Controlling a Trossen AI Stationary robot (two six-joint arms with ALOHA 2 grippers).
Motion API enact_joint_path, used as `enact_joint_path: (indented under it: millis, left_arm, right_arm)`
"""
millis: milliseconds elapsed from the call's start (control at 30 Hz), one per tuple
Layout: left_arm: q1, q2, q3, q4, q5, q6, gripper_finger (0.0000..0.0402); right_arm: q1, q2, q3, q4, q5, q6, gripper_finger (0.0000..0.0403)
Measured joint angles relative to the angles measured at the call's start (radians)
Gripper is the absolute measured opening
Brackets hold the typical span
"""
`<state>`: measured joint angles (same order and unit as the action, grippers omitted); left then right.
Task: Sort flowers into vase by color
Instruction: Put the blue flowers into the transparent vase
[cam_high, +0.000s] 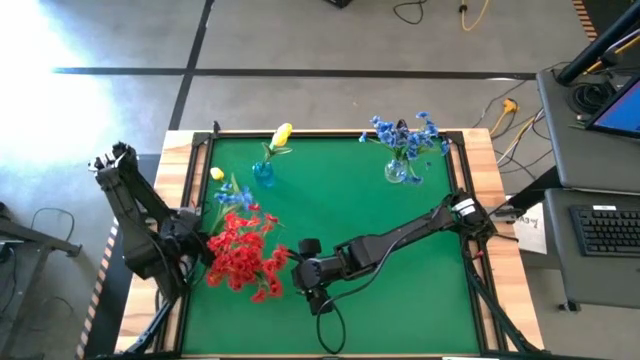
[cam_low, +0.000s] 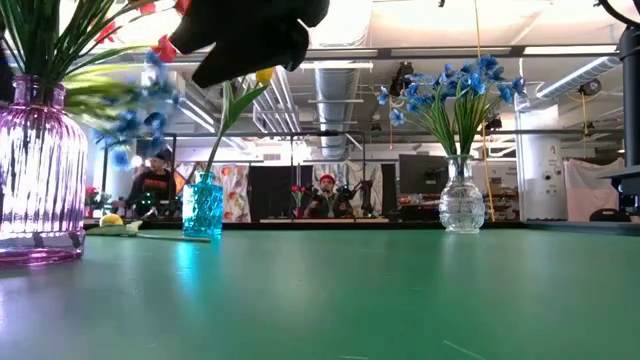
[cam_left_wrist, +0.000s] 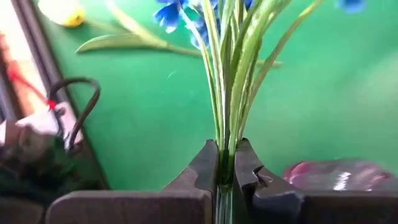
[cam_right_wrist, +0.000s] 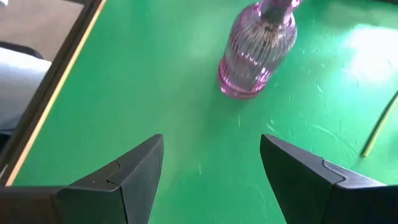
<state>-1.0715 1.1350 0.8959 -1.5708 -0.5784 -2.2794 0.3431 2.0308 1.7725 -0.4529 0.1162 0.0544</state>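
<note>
Green felt covers the wood-framed table (cam_high: 340, 215), and three vases are spread along it so each colour gets its own home: a clear cut-glass vase (cam_high: 396, 170) at two o'clock already packed with blue flowers (cam_high: 405, 135), a small blue glass vase (cam_high: 263, 174) at eleven o'clock with a single yellow flower (cam_high: 282, 135), and a ribbed pink glass vase (cam_right_wrist: 256, 51) at eight o'clock, sitting under a big bunch of red flowers (cam_high: 243, 255). Over there the left gripper (cam_left_wrist: 225, 163) has its jaws clamped on a cluster of thin green stems with blue blossoms (cam_left_wrist: 231, 81), pinching low on the stalks so the heads stand clear (sensible, since blossoms would crush). One loose yellow flower (cam_high: 217, 174) lies flat on the felt at ten o'clock, near the edge. Meanwhile the right gripper (cam_right_wrist: 211, 165) hovers near centre, at about six o'clock, fingers spread wide and empty, pointed toward the pink vase, likely ready to steady it or take a stem. By my judgement those blue stems belong across the table in the clear vase.
</note>
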Motion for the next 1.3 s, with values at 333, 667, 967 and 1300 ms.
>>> enact_joint_path:
  millis: [333,667,967,1300]
  left_arm:
    - [0.020,-0.094,0.007,-0.001,-0.235,-0.007,0.0000]
    - [0.071,-0.187,0.007,0.000,-0.473,0.054,0.0000]
    - [0.109,-0.254,0.030,0.000,-0.658,0.223,0.0000]
    - [0.161,-0.262,0.256,0.005,-0.849,0.580,0.0000]
  right_arm:
    - [0.013,0.000,-0.004,-0.014,0.001,-0.043,0.0260]
    - [0.012,-0.011,-0.004,-0.055,0.010,-0.108,0.0260]
    - [0.008,-0.132,-0.015,-0.306,0.039,-0.141,0.0260]
    - [-0.101,-0.383,-0.215,-0.239,0.132,-0.282,0.0260]
